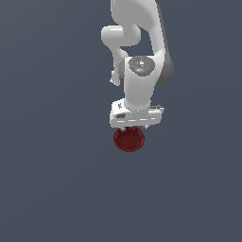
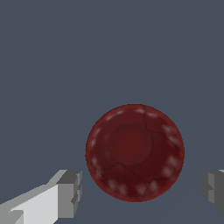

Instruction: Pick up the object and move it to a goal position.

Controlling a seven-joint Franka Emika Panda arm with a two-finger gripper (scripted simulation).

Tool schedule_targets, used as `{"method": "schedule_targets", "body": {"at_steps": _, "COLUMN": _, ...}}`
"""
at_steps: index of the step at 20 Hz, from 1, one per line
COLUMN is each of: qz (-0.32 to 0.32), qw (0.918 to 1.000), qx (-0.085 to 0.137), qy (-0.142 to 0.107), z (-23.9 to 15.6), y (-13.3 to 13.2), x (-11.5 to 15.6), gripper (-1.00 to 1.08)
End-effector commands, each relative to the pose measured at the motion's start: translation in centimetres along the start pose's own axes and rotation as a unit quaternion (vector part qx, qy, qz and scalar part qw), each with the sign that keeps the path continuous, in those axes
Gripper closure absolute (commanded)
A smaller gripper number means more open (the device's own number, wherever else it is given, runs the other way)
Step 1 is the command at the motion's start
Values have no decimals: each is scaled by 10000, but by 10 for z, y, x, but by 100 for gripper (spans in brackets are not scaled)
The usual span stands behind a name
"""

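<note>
Gripper (image 2: 141,190) fingertips — edge-cropped

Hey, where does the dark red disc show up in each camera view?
Exterior view: the dark red disc sits just below centre, directly under the gripper, partly hidden by it.
Wrist view: the disc fills the middle of the lower half, lying between the two fingers.
Shared landmark: the open gripper's fingers, flanking the disc.
</note>
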State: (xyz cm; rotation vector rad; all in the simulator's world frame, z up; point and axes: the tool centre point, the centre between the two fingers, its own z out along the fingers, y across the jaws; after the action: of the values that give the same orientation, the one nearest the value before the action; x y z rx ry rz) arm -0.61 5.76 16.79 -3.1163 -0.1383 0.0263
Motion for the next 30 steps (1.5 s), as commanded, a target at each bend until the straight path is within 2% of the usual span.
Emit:
{"method": "schedule_targets", "body": {"at_steps": 1, "qz": 0, "qw": 10000, "qx": 0, "qy": 0, "z": 0, "y": 0, "x": 0, "gripper": -20}}
{"method": "schedule_targets", "body": {"at_steps": 11, "qz": 98, "qw": 9999, "qx": 70, "qy": 55, "z": 0, "y": 0, "x": 4, "gripper": -20}}
{"method": "schedule_targets", "body": {"at_steps": 19, "qz": 208, "qw": 9990, "qx": 278, "qy": -282, "z": 18, "y": 17, "x": 4, "gripper": -20}}
{"method": "schedule_targets", "body": {"at_steps": 25, "qz": 356, "qw": 9941, "qx": 681, "qy": -771, "z": 44, "y": 42, "x": 0, "gripper": -20}}
{"method": "schedule_targets", "body": {"at_steps": 30, "qz": 491, "qw": 9831, "qx": 1243, "qy": -1250, "z": 71, "y": 65, "x": -6, "gripper": -20}}
